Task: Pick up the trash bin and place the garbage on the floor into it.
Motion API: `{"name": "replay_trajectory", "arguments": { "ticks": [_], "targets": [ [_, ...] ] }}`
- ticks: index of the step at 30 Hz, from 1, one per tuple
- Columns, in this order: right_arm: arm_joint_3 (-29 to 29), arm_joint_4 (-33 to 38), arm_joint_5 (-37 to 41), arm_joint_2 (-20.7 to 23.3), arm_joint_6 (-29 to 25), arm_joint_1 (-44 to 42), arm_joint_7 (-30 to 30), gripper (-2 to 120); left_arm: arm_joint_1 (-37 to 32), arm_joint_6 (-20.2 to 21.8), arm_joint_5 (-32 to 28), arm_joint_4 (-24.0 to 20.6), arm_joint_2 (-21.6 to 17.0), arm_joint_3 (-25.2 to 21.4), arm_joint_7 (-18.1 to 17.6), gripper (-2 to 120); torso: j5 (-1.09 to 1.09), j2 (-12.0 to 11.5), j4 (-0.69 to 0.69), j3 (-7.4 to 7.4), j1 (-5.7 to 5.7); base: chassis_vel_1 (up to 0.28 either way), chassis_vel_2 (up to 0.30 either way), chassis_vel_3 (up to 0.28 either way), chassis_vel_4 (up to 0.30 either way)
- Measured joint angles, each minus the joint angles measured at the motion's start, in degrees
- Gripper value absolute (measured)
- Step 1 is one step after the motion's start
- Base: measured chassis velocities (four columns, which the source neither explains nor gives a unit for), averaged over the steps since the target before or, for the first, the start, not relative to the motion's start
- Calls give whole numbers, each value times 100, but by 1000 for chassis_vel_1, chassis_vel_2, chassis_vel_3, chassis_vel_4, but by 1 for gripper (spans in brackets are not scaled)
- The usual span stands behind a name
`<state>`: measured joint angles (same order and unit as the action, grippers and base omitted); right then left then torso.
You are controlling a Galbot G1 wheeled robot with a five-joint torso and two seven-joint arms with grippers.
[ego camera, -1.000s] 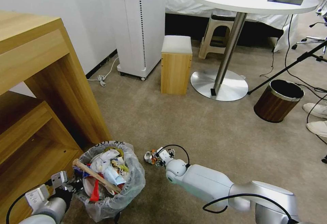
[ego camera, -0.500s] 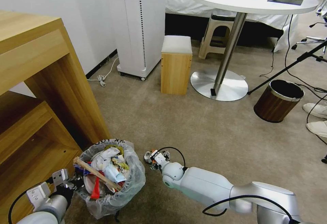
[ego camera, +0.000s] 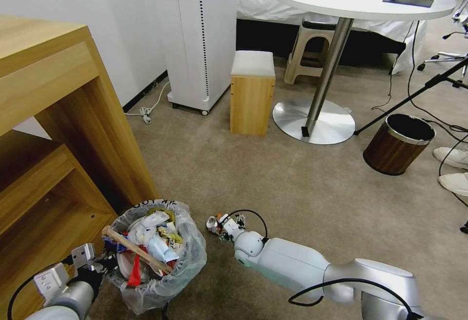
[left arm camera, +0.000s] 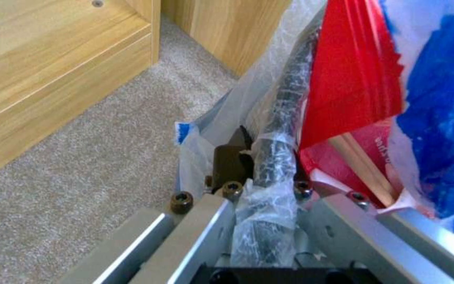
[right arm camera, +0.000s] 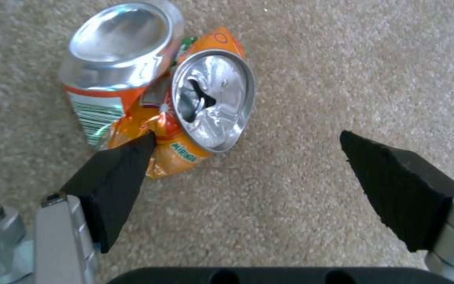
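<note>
The trash bin (ego camera: 157, 257), lined with a crinkly clear bag, is heaped with cups, papers, a red wrapper and a wooden stick. It hangs at the lower left beside the wooden desk. My left gripper (ego camera: 108, 264) is shut on its near rim. The left wrist view shows the bag-wrapped rim (left arm camera: 277, 154) pinched between the fingers of that gripper (left arm camera: 266, 189). A crushed orange can (ego camera: 213, 223) lies on the carpet right of the bin. My right gripper (ego camera: 223, 226) hovers open just over it. In the right wrist view the can (right arm camera: 159, 98) lies against one pad (right arm camera: 114, 179) of the open gripper (right arm camera: 248, 157).
A wooden desk (ego camera: 63, 115) walls off the left. A brown wood-grain bin (ego camera: 397, 143), cables, a stand leg and two white slippers (ego camera: 451, 168) sit at the right. Farther off are a wooden stool (ego camera: 251, 93), a round table's base (ego camera: 314, 121) and a white appliance (ego camera: 197, 37).
My right gripper has shifted slightly left and nearer over the can, which stays on the carpet. The bin in my left gripper has stayed in place.
</note>
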<state>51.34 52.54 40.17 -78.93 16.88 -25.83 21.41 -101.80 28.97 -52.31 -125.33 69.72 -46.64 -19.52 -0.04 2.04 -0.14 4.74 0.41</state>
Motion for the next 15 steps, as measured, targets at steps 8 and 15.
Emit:
{"name": "replay_trajectory", "arguments": {
  "ticks": [8, 15],
  "targets": [
    [-3, -306, -169, -150, -252, 2, -119, 86, 14, -3, 3, 19, 12, 12, 5, 0, 0, 0, 0, 0, 0, 0, 0, 0, 0],
    [1, -297, -255, -128, -353, -25, -129, 60, 44, -17, 4, 38, 13, 25, 7, 0, 0, 0, 0, 0, 0, 0, 0, 0, 0]
  ]
}}
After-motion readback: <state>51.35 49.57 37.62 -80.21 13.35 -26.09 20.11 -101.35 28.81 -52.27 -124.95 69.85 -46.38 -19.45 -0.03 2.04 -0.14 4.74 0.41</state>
